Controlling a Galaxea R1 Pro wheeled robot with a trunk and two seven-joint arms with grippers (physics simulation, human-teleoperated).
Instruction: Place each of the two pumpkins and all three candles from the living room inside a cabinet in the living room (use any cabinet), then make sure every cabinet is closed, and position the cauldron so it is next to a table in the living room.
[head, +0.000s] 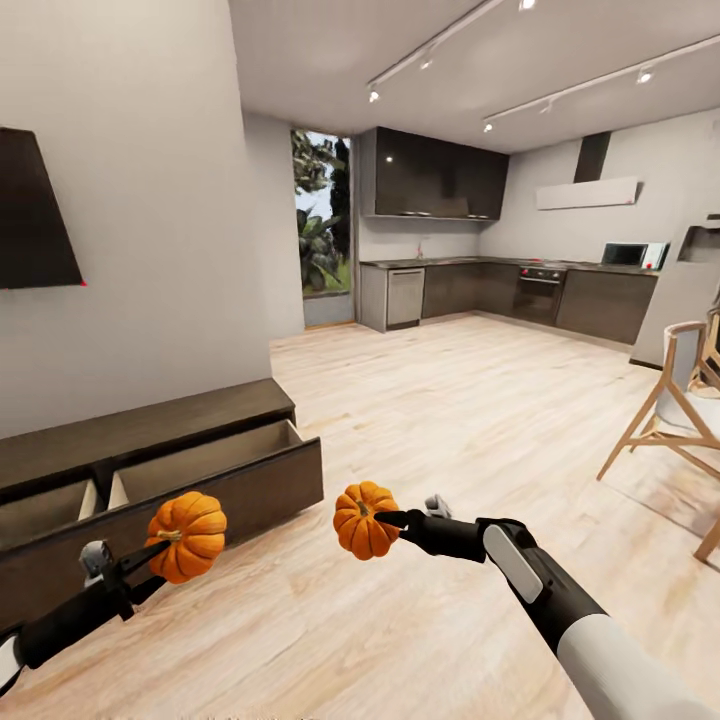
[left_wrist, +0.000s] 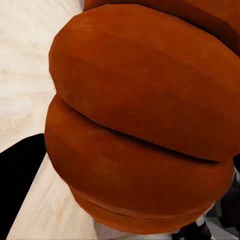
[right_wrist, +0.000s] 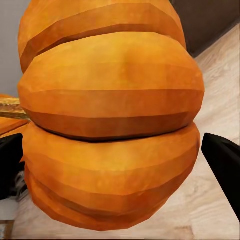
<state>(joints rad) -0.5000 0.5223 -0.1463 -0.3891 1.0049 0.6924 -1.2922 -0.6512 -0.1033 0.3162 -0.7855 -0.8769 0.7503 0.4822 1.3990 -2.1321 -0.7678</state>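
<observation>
Pumpkins clamped in left tool (head: 165, 548) and right tool (head: 385, 520), cabinet (head: 215, 470) drawers open nearby

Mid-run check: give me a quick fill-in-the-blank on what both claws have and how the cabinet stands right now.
1. The left claw and the right claw each hold a ____.
2. The cabinet against the wall has its drawers ____.
3. The left claw's pumpkin hangs in front of the cabinet's ____ front.
4. The right claw's pumpkin hangs over the wooden ____.

Missing words: pumpkin; open; drawer; floor
</observation>
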